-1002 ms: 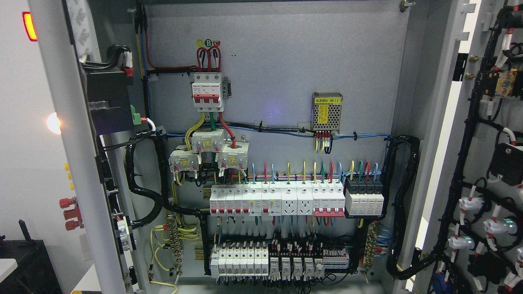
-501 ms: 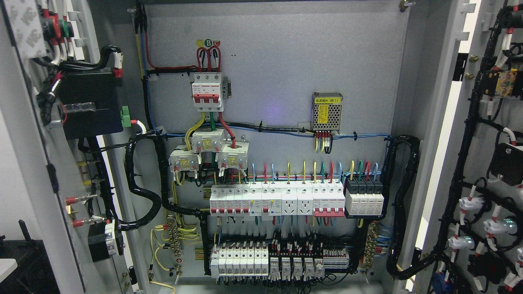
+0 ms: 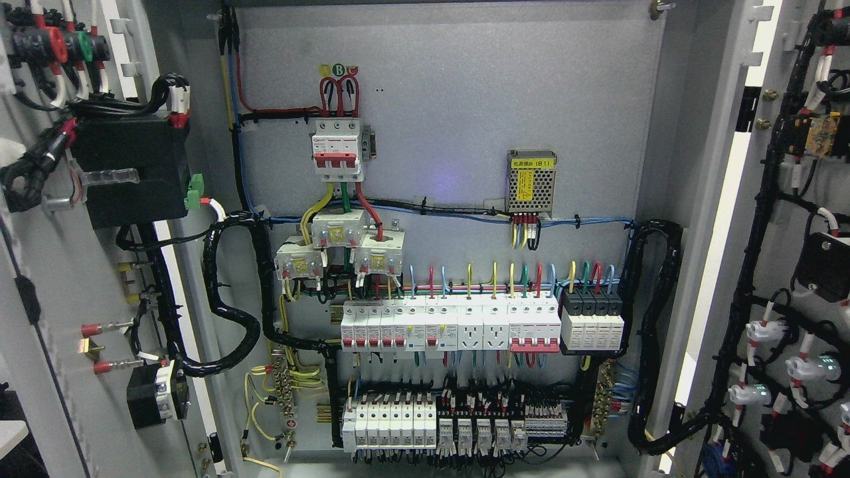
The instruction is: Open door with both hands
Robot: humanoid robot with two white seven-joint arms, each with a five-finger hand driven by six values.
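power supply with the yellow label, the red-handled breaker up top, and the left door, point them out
power supply (image 3: pixel 531 184), head view, on its yellow label
red-handled breaker (image 3: pixel 338 150), head view, on its white body
left door (image 3: pixel 73 279), head view, on bare inner panel

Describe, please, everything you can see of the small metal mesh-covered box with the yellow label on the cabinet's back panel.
The small metal mesh-covered box is a silvery perforated housing, mounted upright on the grey back panel, right of centre. A yellow strip label runs along its top and a second yellow label sits on its front. Red, yellow and black wires leave its underside, where a black and blue cable bundle passes. Neither hand is in view.
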